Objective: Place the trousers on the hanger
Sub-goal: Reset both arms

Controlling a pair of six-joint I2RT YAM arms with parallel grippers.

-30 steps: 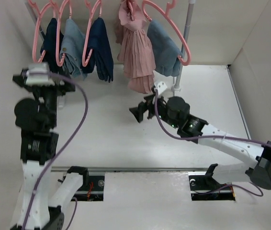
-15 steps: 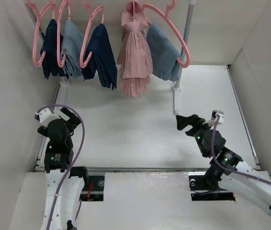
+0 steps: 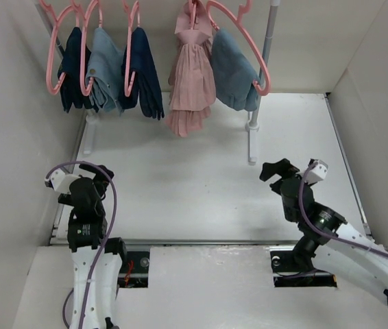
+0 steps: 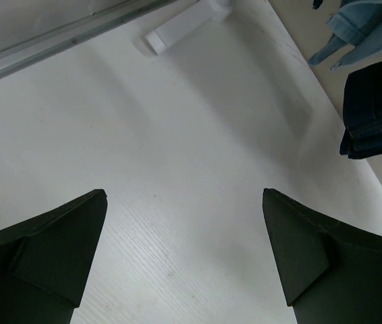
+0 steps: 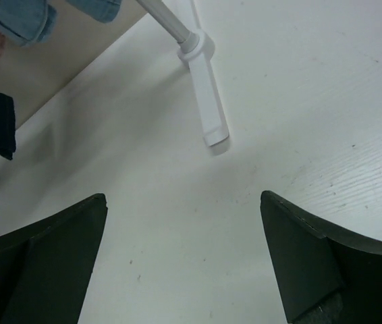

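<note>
**Both grippers empty, trousers up on the rack**

Your left gripper [image 4: 184, 194] and right gripper [image 5: 183, 196] are spread wide and hold nothing, low above the table [image 3: 180, 185]. The trousers [image 3: 146, 75] hang folded over the hanger [image 3: 130, 48] on the rack [image 3: 270, 31]. I think they may slide off if an arm bumps the rack, because nothing fixes them.

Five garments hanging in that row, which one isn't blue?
The pink pleated dress, fourth from the left. It is the only pink garment; the other four are dark navy or light blue denim.
</note>
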